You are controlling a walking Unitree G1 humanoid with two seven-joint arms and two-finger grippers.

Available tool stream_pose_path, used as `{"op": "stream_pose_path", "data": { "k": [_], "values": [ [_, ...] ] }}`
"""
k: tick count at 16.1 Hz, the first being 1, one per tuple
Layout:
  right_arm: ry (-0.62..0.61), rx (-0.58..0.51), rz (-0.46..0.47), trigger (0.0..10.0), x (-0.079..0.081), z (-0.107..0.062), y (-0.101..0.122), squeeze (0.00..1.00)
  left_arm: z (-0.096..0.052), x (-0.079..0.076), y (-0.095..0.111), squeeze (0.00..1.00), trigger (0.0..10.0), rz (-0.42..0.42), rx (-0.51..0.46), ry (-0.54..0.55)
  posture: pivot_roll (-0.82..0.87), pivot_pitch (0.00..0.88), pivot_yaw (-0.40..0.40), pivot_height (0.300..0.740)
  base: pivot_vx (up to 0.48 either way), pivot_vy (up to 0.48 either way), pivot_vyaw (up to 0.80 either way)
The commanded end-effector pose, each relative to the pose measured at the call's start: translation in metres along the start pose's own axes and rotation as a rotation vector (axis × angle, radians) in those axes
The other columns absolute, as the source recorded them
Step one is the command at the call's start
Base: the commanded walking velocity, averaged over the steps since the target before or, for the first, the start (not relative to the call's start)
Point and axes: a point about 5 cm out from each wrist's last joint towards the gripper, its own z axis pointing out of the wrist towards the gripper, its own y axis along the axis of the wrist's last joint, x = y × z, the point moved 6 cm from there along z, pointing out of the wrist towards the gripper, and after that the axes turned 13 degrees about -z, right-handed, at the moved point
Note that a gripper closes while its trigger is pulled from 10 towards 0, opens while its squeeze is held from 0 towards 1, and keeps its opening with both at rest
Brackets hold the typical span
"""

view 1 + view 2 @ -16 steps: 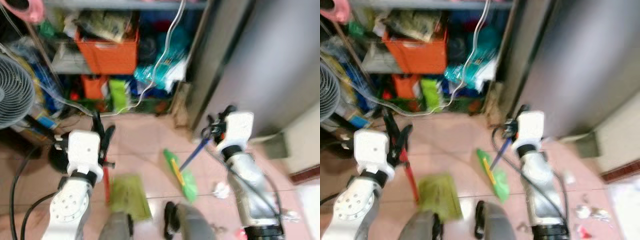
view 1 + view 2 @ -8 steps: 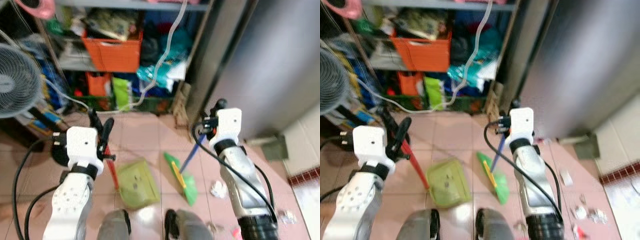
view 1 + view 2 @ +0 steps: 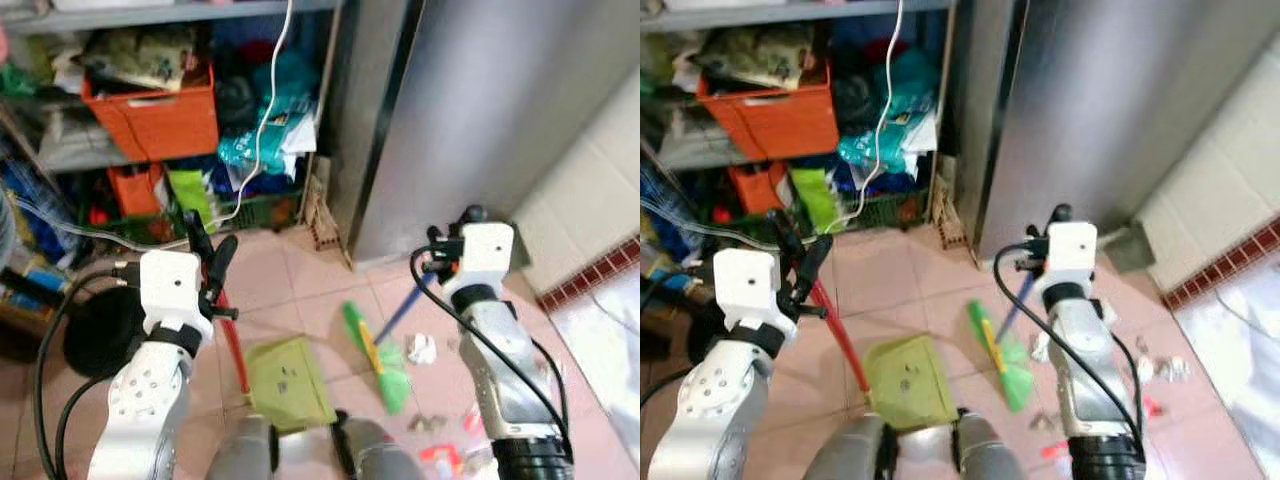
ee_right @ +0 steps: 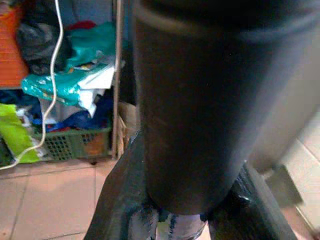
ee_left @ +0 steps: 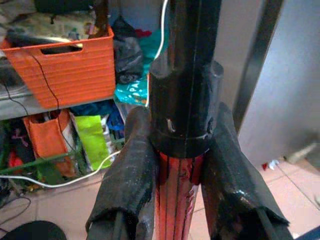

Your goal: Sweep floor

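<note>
My left gripper (image 3: 208, 248) is shut on the red handle (image 3: 233, 345) of a green dustpan (image 3: 290, 385), which rests on the pink tiles just ahead of my feet. In the left wrist view the fingers (image 5: 125, 180) clamp the red handle (image 5: 175, 205) below its black cap. My right gripper (image 3: 452, 232) is shut on the blue handle (image 3: 400, 313) of a green broom (image 3: 378, 355), whose head lies on the floor right of the dustpan. A crumpled white paper (image 3: 422, 348) sits against the broom head. Small scraps (image 3: 445, 455) lie near my right arm.
Cluttered shelves with orange baskets (image 3: 155, 110) and a hanging white cable (image 3: 262, 110) stand ahead on the left. A steel cabinet (image 3: 480, 100) rises ahead on the right, beside a tiled wall (image 3: 600, 190). A black round base (image 3: 95, 330) sits on the floor at my left.
The camera has swung right: the fan has left the picture and the tiled wall has come in. Both grippers keep their hold; the white paper now lies against the broom head.
</note>
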Motion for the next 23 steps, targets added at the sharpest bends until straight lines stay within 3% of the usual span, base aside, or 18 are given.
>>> {"op": "stream_pose_path", "data": {
  "k": [1, 10, 17, 23],
  "values": [
    [-0.005, 0.041, 0.004, 10.0, 0.001, 0.0, -0.009, 0.0, -0.001, -0.002, 0.008, 0.0, 10.0, 0.019, -0.026, -0.011, 0.01, 0.175, -0.004, 0.74, 0.0, 0.48, -0.8],
    [-0.017, 0.04, -0.007, 10.0, -0.003, 0.002, -0.007, 0.0, 0.001, -0.004, 0.012, 0.0, 10.0, 0.0, -0.036, -0.012, 0.01, 0.188, -0.009, 0.74, 0.0, 0.468, -0.79],
    [-0.009, 0.042, -0.015, 10.0, 0.0, 0.008, -0.006, 0.0, 0.005, -0.007, 0.024, 0.0, 10.0, 0.059, -0.078, -0.033, 0.05, 0.197, -0.034, 0.74, 0.0, 0.0, -0.13],
    [-0.004, 0.032, -0.035, 10.0, -0.004, 0.011, -0.003, 0.0, 0.004, -0.013, 0.021, 0.0, 10.0, 0.035, -0.077, -0.026, 0.04, 0.196, -0.054, 0.74, 0.0, 0.0, -0.34]
  ]
}}
